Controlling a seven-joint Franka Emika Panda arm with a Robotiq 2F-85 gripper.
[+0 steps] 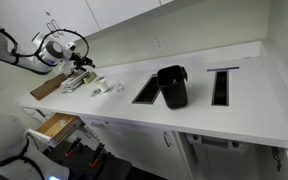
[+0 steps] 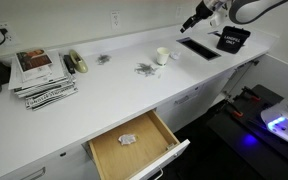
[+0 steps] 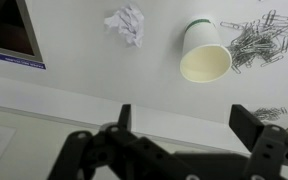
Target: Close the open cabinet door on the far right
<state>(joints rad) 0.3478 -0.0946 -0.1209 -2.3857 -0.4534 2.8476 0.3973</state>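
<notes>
The end effector (image 3: 182,122) hangs over the white worktop (image 1: 246,102), its fingers spread wide and holding nothing. Below it are an upright paper cup (image 3: 204,55), a crumpled paper ball (image 3: 126,25) and scattered paper clips (image 3: 249,45). The cabinet door (image 1: 191,158) appears ajar under the worktop's edge, well apart from the end effector.

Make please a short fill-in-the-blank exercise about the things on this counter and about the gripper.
1. In the wrist view, the paper cup stands on its ____.
2. The small metal things scattered beside the cup are paper ____.
3. The counter is ____ in colour.
4. The gripper hangs above the counter with its jaws ____.
Missing words: base; clips; white; open.
</notes>
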